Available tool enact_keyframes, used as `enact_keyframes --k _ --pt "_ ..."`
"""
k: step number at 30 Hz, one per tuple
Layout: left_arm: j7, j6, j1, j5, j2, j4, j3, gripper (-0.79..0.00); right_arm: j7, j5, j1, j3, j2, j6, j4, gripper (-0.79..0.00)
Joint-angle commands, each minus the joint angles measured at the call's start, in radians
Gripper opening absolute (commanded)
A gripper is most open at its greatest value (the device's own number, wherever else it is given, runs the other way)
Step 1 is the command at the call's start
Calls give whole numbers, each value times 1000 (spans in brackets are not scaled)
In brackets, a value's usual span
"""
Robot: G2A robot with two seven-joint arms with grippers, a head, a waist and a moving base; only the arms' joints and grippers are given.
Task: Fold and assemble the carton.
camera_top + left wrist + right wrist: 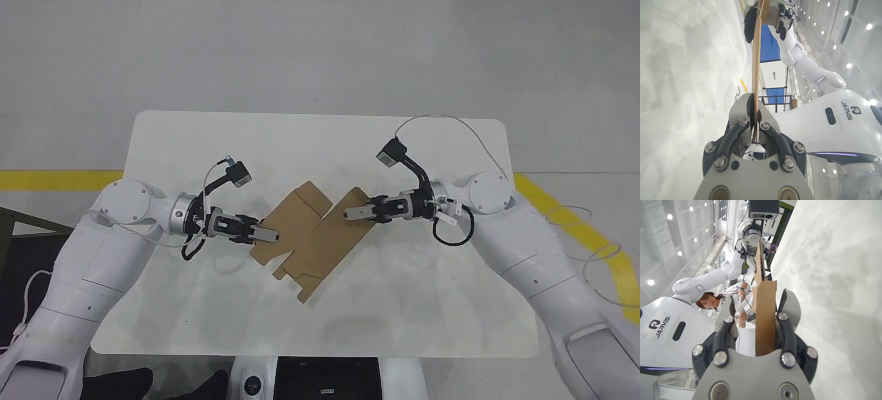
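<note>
Top view: flat carton (315,240) is over the table (300,140) centre. Left claw (268,234) is clamped on its 9 o'clock edge; right claw (350,213) straddles the 2 o'clock flap, jaws apart. Risk: with a one-sided grip, the carton may pivot or its clamped edge may tear.
</note>
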Motion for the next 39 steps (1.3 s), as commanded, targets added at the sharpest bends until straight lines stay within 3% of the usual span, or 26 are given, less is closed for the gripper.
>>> enact_keyframes --k 1,9,10,12,13,14,20,26,33,39 --pt "2 -2 -3 -2 2 3 5 -785 -3 3 3 -6 2 -3 3 -563" --pt "6 -6 -12 -15 9 12 20 -785 -15 9 11 -30 13 -16 9 -748" --pt "6 -6 -13 -18 10 13 21 -742 -17 10 12 -33 15 -17 9 -785" --pt "-5 5 -15 -31 12 23 24 -486 -21 12 13 -38 17 -21 10 -785" --pt "-11 11 -17 -38 13 30 24 -296 -22 14 14 -41 18 -22 11 -785" --pt "-15 16 -20 -44 13 35 25 0 -20 15 15 -44 19 -20 16 -785" --pt "-19 22 -39 -79 10 100 22 0 -33 24 28 -48 21 -32 72 -785" --pt "145 71 -42 -83 1 137 12 0 -60 60 34 -30 13 -59 161 -785" --pt "355 112 -11 -57 -9 77 4 0 -162 26 38 -14 0 -5 157 -785" --pt "434 142 20 -71 -14 9 -10 0 -289 -40 22 13 0 67 89 -785"
